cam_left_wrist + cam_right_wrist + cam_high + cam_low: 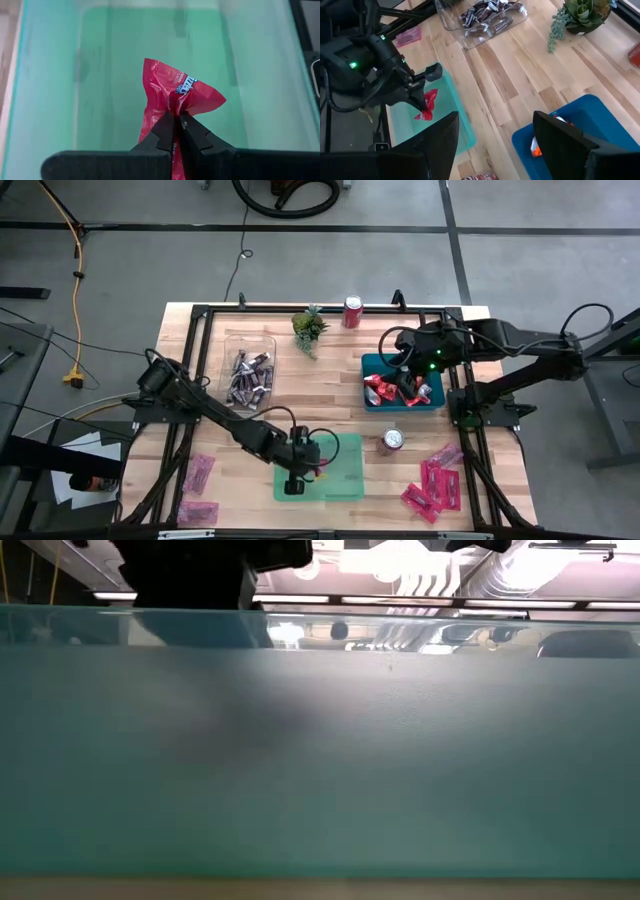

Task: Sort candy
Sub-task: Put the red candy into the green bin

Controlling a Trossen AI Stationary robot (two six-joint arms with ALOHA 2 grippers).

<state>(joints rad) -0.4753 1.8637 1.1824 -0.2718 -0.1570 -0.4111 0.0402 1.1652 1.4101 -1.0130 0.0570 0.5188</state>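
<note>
Held candy: a flat pink-red packet (172,95), crinkled and glossy, blue and white print near its upper corner, zigzag-cut edges, pinched at its lower middle so the top fans out.
Where it is: over the green tray (345,480), which sits at the counter's near edge, about midway along.
Left hand: the left hand (176,125) is clamped tight on that packet, fingertips pressed together with only the wrapper between them; seen from above it sits over the tray's left part (298,465).
Pink-red packets elsewhere: a loose cluster (435,485) on the bare wood by the near right corner, and a few more (198,490) by the near left corner.
Red-orange packets: piled in the blue tray (372,363) toward the counter's right side, shiny red with white bits showing (383,390).
Dark bars: brown-and-silver bars heaped in the clear tray (262,340) toward the far left (248,378).
Right hand: the right hand (495,135) hangs above the blue tray, fingers spread wide, nothing between them.
Other things: a small green plant (309,328) and a red can (352,311) at the far edge; a second can (393,441) upright between the green tray and the right-hand pink cluster.
Low view: filled by the green tray's wall; no candy to be made out there.
</note>
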